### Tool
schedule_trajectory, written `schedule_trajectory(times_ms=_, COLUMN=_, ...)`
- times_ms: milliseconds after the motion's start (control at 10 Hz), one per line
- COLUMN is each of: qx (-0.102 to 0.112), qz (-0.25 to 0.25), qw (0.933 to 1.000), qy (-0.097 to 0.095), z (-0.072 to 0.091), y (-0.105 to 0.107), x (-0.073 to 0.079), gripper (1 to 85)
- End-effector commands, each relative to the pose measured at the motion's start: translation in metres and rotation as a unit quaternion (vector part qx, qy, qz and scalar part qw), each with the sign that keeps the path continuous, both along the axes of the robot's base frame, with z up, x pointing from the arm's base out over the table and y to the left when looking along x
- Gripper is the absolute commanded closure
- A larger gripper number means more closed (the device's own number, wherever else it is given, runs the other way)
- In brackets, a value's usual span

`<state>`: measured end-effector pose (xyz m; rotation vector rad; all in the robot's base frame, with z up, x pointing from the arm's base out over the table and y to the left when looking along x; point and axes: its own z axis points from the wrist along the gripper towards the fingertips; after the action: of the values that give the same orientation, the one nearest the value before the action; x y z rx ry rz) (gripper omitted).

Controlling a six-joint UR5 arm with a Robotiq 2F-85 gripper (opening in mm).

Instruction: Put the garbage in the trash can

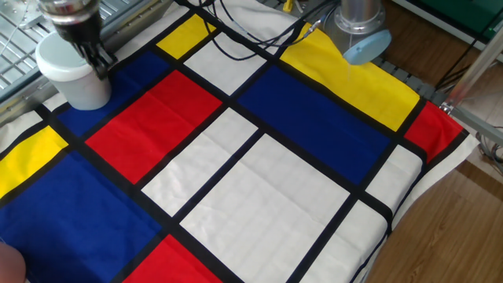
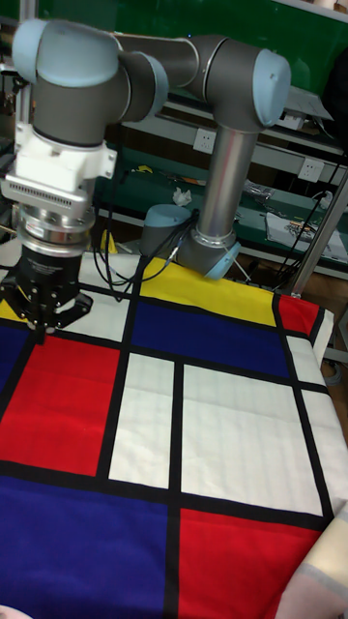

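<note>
While pincer hangs beside smooth white cylindrical trash can, fingers close together, grip contents unclear.

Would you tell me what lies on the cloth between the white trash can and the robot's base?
Nothing stands between the trash can and the robot's base; the fixed view shows only bare patterned cloth and some dark cables.

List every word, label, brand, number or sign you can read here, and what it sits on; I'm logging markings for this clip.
No readable text in either view.
trash can: plain white, no label visible.
gripper and arm: no brand mark legible.
tablecloth: colour blocks and black lines only, no lettering.
Papers on the shelf behind: too small and blurred to read.
</note>
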<state>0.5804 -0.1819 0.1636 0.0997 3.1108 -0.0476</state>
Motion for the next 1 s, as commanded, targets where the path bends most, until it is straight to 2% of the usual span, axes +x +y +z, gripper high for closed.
schedule_trajectory(times_ms=0, qx=0.01, qz=0.006, qw=0.9998, qy=-0.019, z=-0.013, y=0.006, x=0.014, gripper=84.7)
schedule_trajectory(times_ms=100, qx=0.01, qz=0.011, qw=0.9997, qy=-0.02, z=-0.016, y=-0.001, x=0.018, gripper=84.7)
schedule_trajectory(times_ms=300, qx=0.009, qz=0.025, qw=0.9994, qy=-0.021, z=-0.016, y=-0.027, x=0.017, gripper=84.7)
schedule_trajectory(times_ms=500, qx=0.01, qz=0.051, qw=0.9987, qy=-0.006, z=-0.001, y=-0.072, x=0.006, gripper=84.7)
schedule_trajectory(times_ms=800, qx=0.018, qz=0.088, qw=0.9959, qy=-0.005, z=0.0, y=-0.071, x=0.005, gripper=84.7)
schedule_trajectory(times_ms=900, qx=0.012, qz=0.096, qw=0.9953, qy=-0.003, z=0.0, y=-0.074, x=0.004, gripper=84.7)
